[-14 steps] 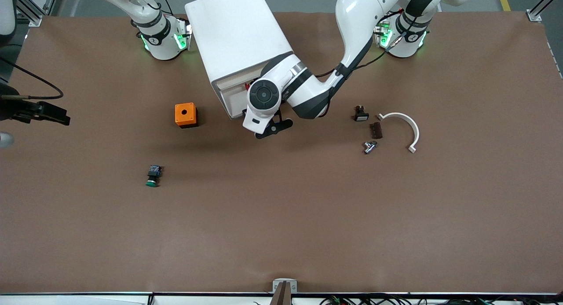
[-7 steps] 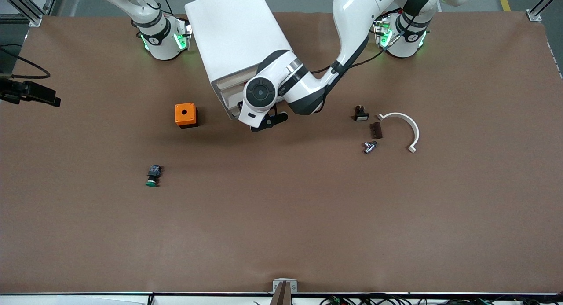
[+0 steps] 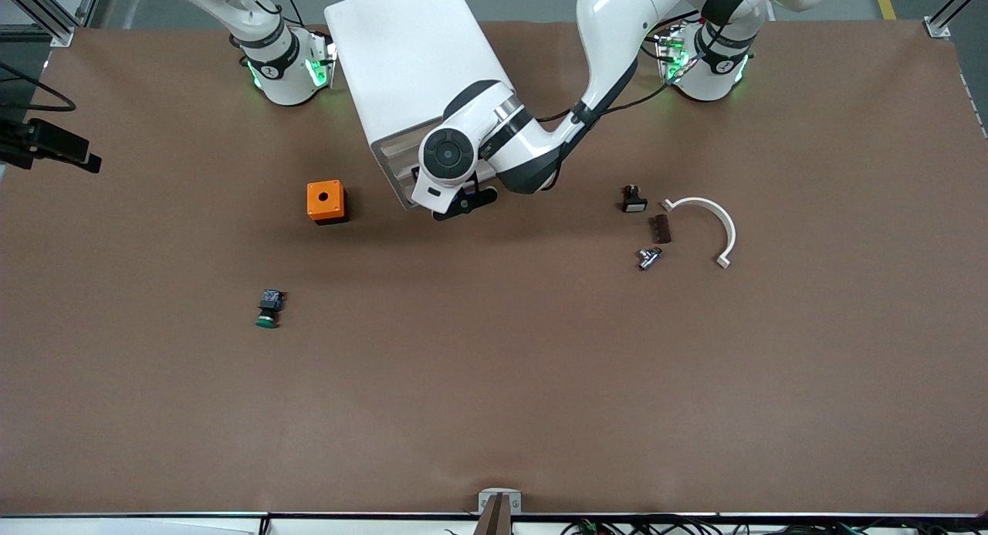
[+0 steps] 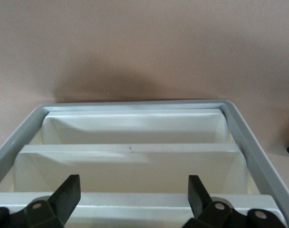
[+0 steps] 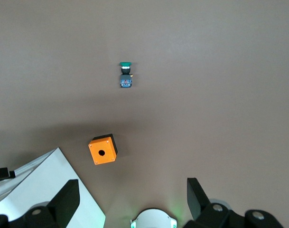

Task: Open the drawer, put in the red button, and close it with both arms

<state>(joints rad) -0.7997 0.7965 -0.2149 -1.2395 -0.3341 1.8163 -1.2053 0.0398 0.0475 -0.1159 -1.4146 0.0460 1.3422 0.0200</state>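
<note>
The white cabinet [image 3: 409, 64] stands between the two arm bases. My left gripper [image 3: 463, 203] is at its drawer front [image 3: 392, 164]. In the left wrist view that gripper [image 4: 133, 190] is open, its fingers [image 4: 70, 190] astride the grey-framed white drawer front [image 4: 130, 149]. I cannot tell whether they touch it or whether the drawer is out. The red button is hidden. My right gripper [image 3: 77, 155] hangs in the air at the right arm's end of the table. It [image 5: 133, 194] is open and empty, high over the orange box [image 5: 103, 149].
An orange box [image 3: 325, 201] sits beside the cabinet, with a green-capped button [image 3: 267, 309] nearer the front camera. Toward the left arm's end lie a small black part [image 3: 633, 199], a brown piece [image 3: 660, 228], a metal fitting [image 3: 648, 257] and a white curved bracket [image 3: 714, 226].
The left arm has moved in toward the cabinet's drawer front and now covers a red speck there. The right hand has drifted toward the robots' side. Both grippers stay open.
</note>
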